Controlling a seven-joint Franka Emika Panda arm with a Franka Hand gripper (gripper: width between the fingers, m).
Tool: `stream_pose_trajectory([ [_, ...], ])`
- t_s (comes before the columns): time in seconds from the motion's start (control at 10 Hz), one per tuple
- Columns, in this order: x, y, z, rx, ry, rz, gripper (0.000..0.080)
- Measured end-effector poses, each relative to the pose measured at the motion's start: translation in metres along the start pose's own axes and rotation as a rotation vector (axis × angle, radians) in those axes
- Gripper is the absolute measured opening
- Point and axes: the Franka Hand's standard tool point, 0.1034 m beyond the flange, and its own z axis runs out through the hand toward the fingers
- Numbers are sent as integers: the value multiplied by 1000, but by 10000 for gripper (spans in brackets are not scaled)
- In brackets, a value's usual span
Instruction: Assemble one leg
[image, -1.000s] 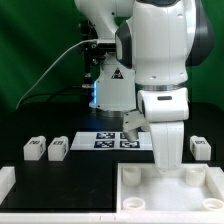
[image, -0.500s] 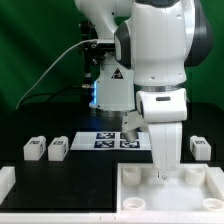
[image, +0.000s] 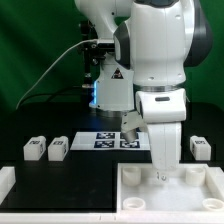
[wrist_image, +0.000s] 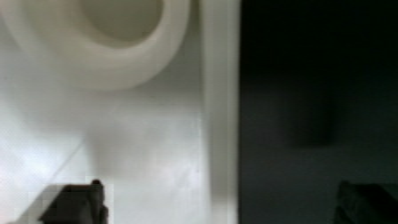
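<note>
Two small white legs with tags (image: 36, 148) (image: 59, 148) lie side by side on the black table at the exterior view's left. A third leg (image: 201, 148) lies at the right. My gripper (image: 163, 174) points straight down over the back edge of the large white tray (image: 140, 205). In the wrist view the gripper (wrist_image: 222, 205) is open, its two dark fingertips (wrist_image: 75, 203) set wide apart with nothing between them. Below them are the tray's white surface (wrist_image: 125, 130) with a round socket (wrist_image: 116, 25), then the dark table.
The marker board (image: 110, 140) lies behind the tray, partly hidden by my arm. A white raised piece (image: 8, 185) sits at the front left corner. The robot base with a blue light (image: 95, 95) stands at the back.
</note>
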Motion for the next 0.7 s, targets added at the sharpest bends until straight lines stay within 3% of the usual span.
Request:
stream_pose_trajectory([
  [0.3,0,0,-7,-5,-3,68,649],
  [0.5,7,-13,-23,-8,-13,157,649],
  [0.7,27,-30,-32,-11,-5,489,649],
])
